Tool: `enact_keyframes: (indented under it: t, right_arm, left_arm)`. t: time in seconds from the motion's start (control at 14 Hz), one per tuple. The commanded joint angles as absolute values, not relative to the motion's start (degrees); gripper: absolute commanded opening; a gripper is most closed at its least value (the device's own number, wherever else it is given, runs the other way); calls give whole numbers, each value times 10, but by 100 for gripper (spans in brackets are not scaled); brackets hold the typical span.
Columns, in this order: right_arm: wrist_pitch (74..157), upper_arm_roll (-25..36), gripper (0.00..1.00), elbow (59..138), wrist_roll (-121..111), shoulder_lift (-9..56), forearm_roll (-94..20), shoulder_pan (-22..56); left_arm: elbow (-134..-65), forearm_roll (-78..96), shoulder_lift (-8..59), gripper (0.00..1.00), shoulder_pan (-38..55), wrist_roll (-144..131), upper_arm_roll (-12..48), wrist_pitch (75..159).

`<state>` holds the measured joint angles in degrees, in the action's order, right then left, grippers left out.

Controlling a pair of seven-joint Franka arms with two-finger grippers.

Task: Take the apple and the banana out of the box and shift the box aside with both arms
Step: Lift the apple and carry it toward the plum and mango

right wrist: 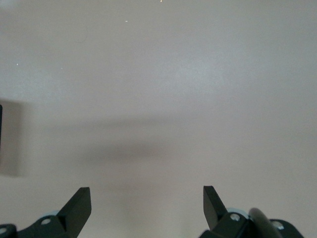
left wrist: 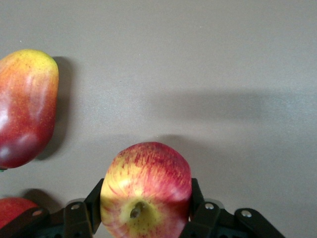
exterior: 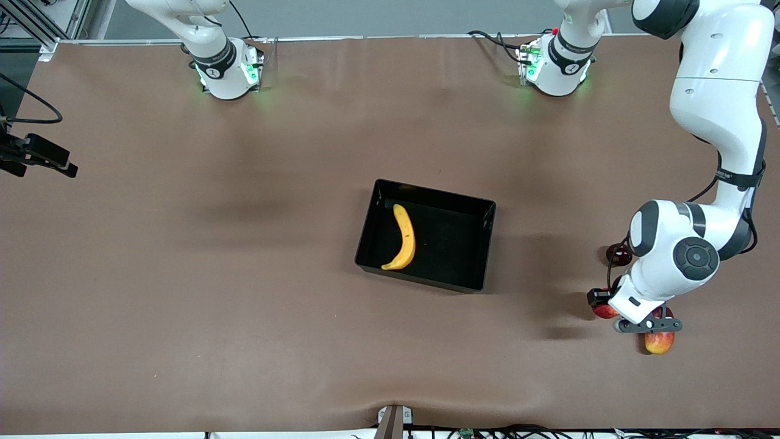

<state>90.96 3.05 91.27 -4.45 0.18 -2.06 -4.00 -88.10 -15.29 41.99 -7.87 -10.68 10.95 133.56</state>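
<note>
1. Two fruits belong outside the box (exterior: pixel 474 204), and the apple (left wrist: pixel 146 191) is already out, clamped between the left gripper (left wrist: pixel 143 213) fingers well off toward the left arm's end of the table from the box, presumably about to be set down by the mango (left wrist: pixel 25 106).
2. Inside the box, the banana (exterior: pixel 403 238) lies along the wall toward the right arm's end.
3. Waiting, the right gripper (right wrist: pixel 146 206) hangs with fingers spread, holding nothing.
4. Plain brown table (exterior: pixel 183 274) throughout.
</note>
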Motion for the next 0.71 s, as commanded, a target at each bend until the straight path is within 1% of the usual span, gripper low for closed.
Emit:
enact_keyframes:
  t: [0.0,0.64]
  right_arm:
    - [906,30,100,905,-46,5,-18,-43]
    - [906,30,100,905,-46,5,-18,-43]
  left_arm:
    - [-875,-163,431,0,-86,-106,111,1347]
    - [-875,-161,437,0,-91,-108,111,1347]
